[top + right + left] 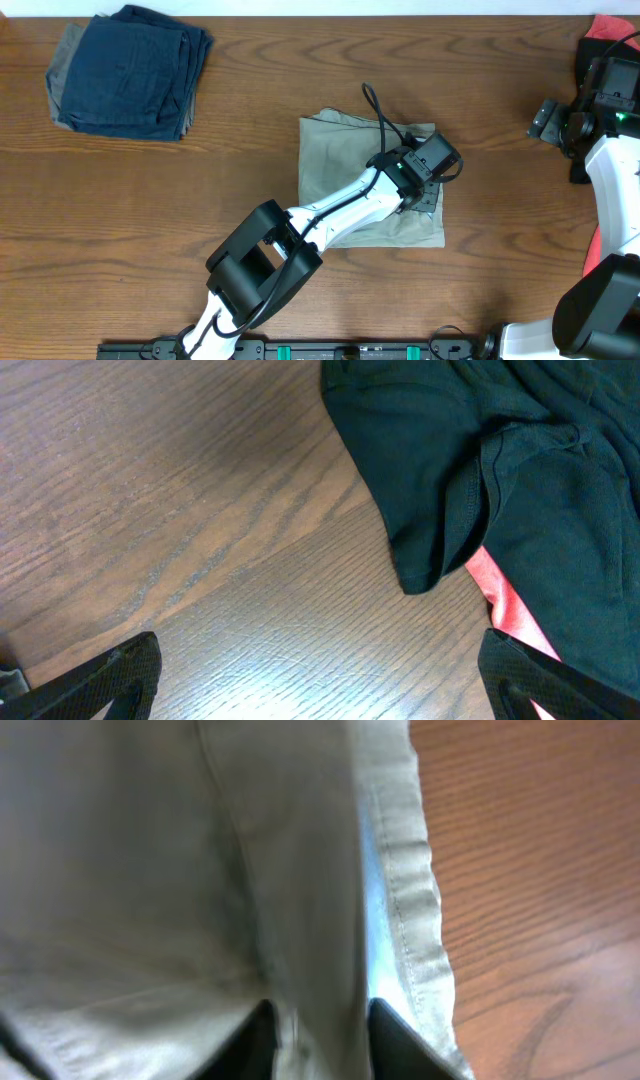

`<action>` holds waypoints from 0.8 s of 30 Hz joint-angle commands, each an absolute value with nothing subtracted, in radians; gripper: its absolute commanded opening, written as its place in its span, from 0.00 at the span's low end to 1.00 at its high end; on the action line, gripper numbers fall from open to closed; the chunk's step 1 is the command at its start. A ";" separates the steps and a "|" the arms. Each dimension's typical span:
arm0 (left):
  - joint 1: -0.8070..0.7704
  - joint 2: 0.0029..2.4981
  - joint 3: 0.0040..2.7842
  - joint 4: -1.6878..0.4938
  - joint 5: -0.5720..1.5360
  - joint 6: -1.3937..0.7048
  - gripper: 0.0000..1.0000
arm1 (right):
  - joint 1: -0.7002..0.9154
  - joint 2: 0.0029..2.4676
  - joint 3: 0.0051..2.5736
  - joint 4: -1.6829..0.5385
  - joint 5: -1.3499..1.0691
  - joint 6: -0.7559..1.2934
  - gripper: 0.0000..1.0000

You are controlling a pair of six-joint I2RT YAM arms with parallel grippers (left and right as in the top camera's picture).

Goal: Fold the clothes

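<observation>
The khaki-beige shorts (340, 160) lie folded in a rough square at the middle of the table. My left gripper (428, 190) reaches across them to their right edge. In the left wrist view its fingers (320, 1045) are slightly open around a fold of the shorts (150, 870), with the stitched hem (415, 910) beside them and bare wood to the right. My right gripper (548, 118) is at the far right of the table, away from the shorts. In the right wrist view its fingers (320, 680) are wide open with only wood between them.
A stack of folded navy-blue garments (130, 70) sits at the back left. A dark green garment (500, 470) over a red one (510, 610) lies by the right gripper; the red one shows in the overhead view (605, 28) at the back right corner.
</observation>
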State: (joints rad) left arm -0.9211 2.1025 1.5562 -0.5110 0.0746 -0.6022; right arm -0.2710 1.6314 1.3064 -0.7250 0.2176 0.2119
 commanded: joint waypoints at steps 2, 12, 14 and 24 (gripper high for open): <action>-0.921 2.109 1.558 -0.524 0.084 -0.603 0.49 | -0.279 1.621 1.312 -0.726 0.228 0.208 0.99; -0.842 1.937 1.559 -0.687 0.097 -0.558 0.74 | -0.279 1.621 1.312 -0.726 0.228 0.208 0.99; -0.799 1.889 1.559 -0.740 0.097 -0.540 0.78 | -0.279 1.621 1.312 -0.726 0.228 0.208 0.99; -0.459 1.810 1.546 -1.022 0.166 -0.348 0.99 | -0.279 1.621 1.312 -0.726 0.228 0.209 0.99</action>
State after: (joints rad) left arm -0.5343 1.7908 1.5585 -0.9886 0.1101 -0.4595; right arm -0.2710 1.6314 1.3064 -0.7254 0.2176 0.2115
